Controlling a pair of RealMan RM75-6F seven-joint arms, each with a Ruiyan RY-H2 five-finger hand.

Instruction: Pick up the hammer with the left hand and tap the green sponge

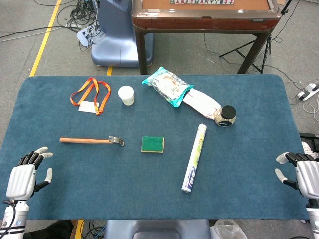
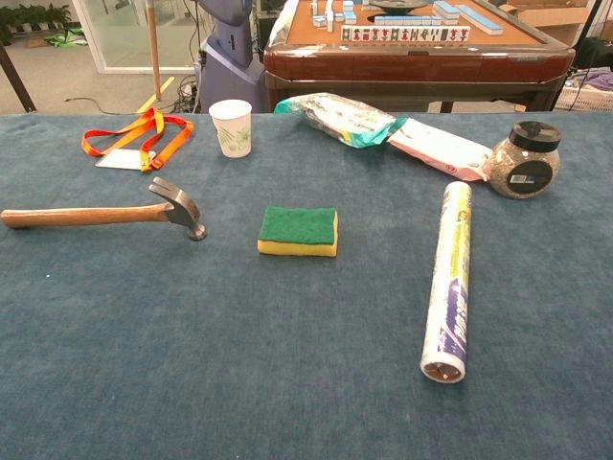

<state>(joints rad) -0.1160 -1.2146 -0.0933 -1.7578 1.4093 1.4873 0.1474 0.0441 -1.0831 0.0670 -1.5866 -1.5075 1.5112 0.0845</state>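
Blue felt-like cloth covers our table (image 1: 149, 199) from the near edge to the far one. Nearest us, our left hand (image 1: 25, 177) and right hand (image 1: 301, 174) hover above the near corners, fingers loosely spread, holding nothing. Just beyond, a long white paper-wrapped roll (image 2: 450, 283) lies right of centre. Left of it sits the green-topped, yellow-bottomed rectangular sponge (image 2: 299, 231), and further left, a short gap away, the wooden-handled steel claw hammer (image 2: 105, 213) lies flat, head toward the sponge. Farther back we see an orange lanyard with a white card (image 2: 134, 142), a small white paper cup (image 2: 232, 126) whose inside we cannot see, a crinkled teal plastic packet (image 2: 340, 117), a white pouch (image 2: 436, 149), and a round clear jar with a black lid (image 2: 522, 161), filled with something grainy.
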